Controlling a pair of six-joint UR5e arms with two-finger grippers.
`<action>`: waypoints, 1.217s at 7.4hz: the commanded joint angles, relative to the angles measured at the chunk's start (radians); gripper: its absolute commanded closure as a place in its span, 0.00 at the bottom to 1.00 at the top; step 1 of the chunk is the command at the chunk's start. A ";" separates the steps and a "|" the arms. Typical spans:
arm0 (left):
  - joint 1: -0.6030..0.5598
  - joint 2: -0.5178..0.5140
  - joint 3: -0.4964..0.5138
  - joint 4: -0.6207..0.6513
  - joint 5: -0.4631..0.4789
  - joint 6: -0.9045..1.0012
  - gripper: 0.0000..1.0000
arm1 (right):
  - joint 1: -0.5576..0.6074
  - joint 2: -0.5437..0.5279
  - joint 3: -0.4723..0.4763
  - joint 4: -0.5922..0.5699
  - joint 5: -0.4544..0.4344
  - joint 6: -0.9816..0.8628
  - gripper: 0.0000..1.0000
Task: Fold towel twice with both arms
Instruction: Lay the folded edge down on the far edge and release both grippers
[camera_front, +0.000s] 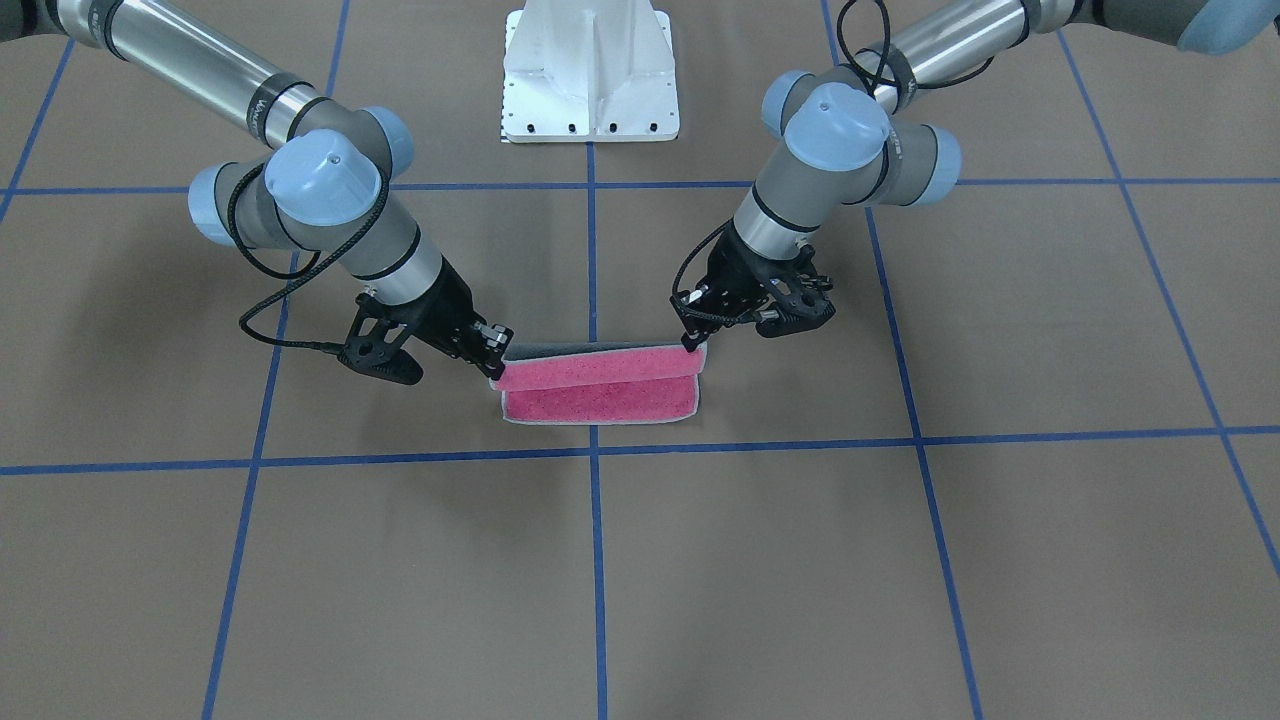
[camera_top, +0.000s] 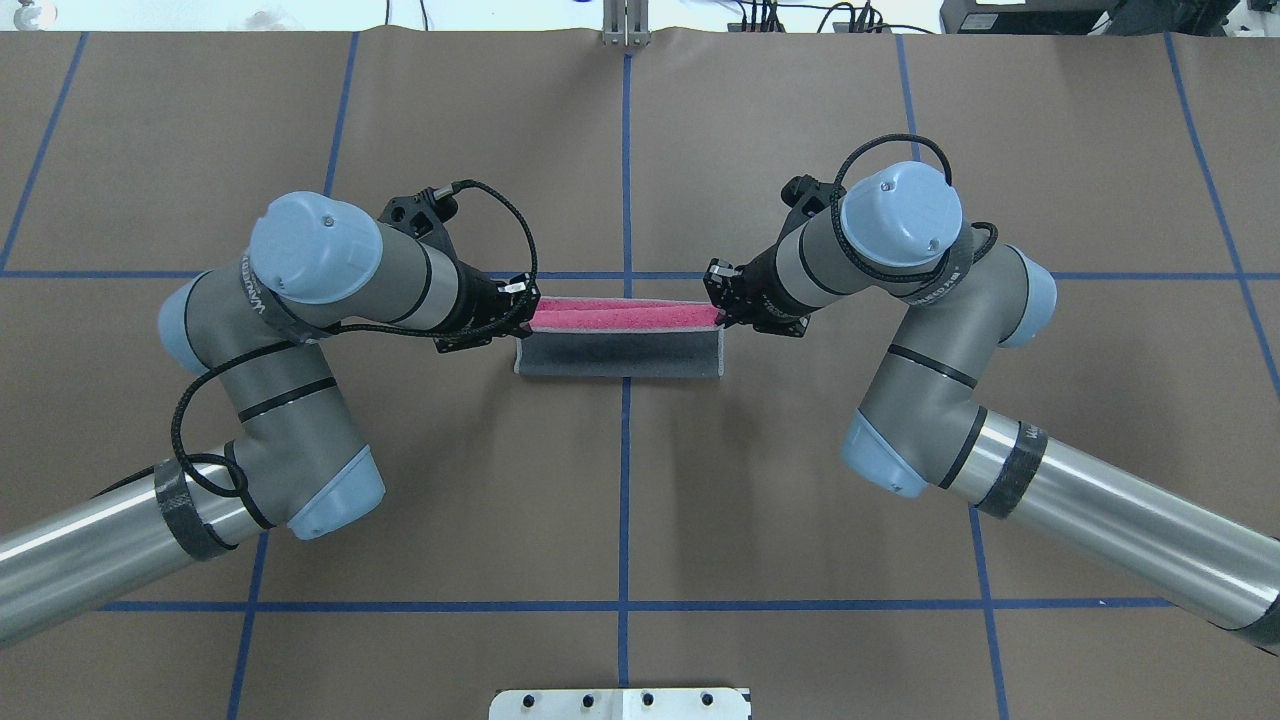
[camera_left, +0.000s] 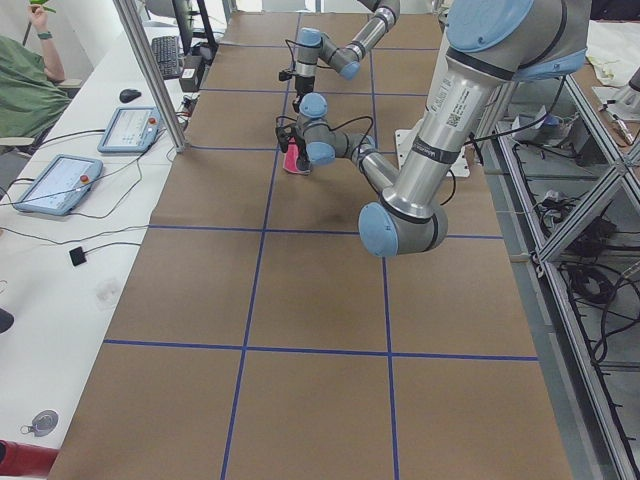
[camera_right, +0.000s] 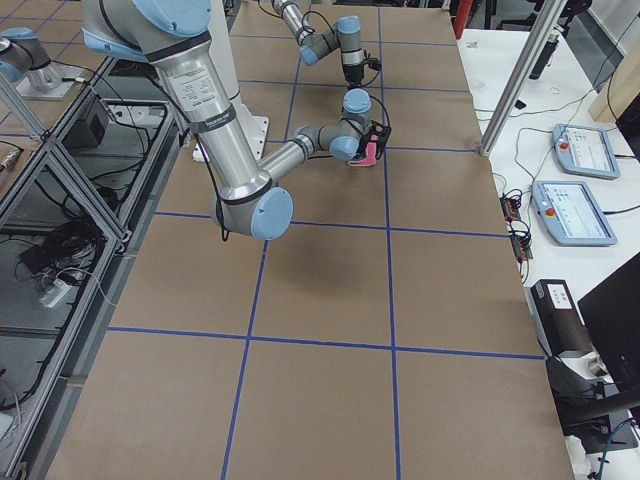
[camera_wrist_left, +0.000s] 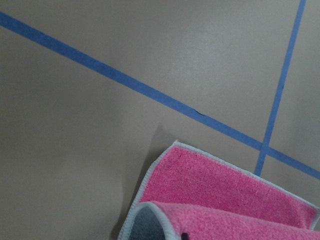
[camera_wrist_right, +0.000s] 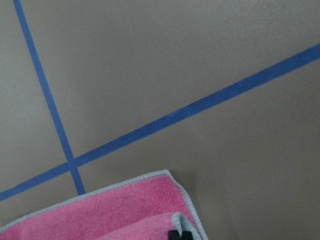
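Note:
The towel lies near the table's middle, partly folded over: the pink face shows on the bottom layer and on the raised flap, and the dark grey face shows on the flap's back. My left gripper is shut on one raised corner, also seen from overhead. The other raised corner is pinched by my right gripper, which is shut too. The flap hangs between them just above the lower layer. Both wrist views show pink towel at the bottom edge.
The white pedestal base stands behind the towel on the robot's side. Blue tape lines grid the brown table. A side desk with tablets and a person's arm lies beyond the table's far edge.

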 joint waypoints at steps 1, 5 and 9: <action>-0.002 -0.020 0.030 -0.001 0.001 0.002 1.00 | -0.001 0.006 -0.004 0.001 0.000 0.001 1.00; -0.005 -0.015 0.044 -0.002 -0.001 0.005 1.00 | -0.007 0.016 -0.005 0.008 -0.009 0.001 1.00; -0.005 -0.018 0.053 -0.002 0.001 0.000 1.00 | -0.017 0.018 -0.020 0.011 -0.029 0.001 1.00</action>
